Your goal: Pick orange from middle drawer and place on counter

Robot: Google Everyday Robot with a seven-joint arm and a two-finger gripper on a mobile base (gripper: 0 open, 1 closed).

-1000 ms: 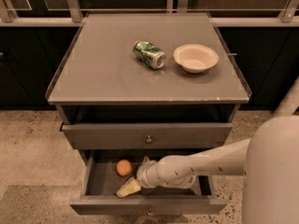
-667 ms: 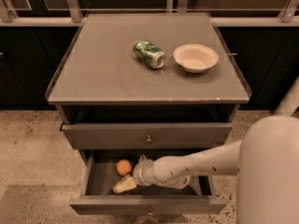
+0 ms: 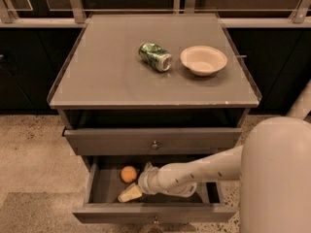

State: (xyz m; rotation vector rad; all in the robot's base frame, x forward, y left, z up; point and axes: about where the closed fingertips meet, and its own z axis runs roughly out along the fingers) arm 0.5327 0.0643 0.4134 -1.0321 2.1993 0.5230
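Camera view: gripper (image 3: 137, 180) inside the open middle drawer (image 3: 102, 188), jaws apart, just right of the orange (image 3: 129, 174). The orange rests on the tray floor, left side, unmoved. Wrist has slid left toward it. Green can (image 3: 155, 56) and bowl (image 3: 203, 60) sit on the counter (image 3: 107, 76).

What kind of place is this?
Likely a test kitchen or lab: grey counter holding a green can and bowl, speckled floor, and the claw inside the open middle drawer beside an orange.
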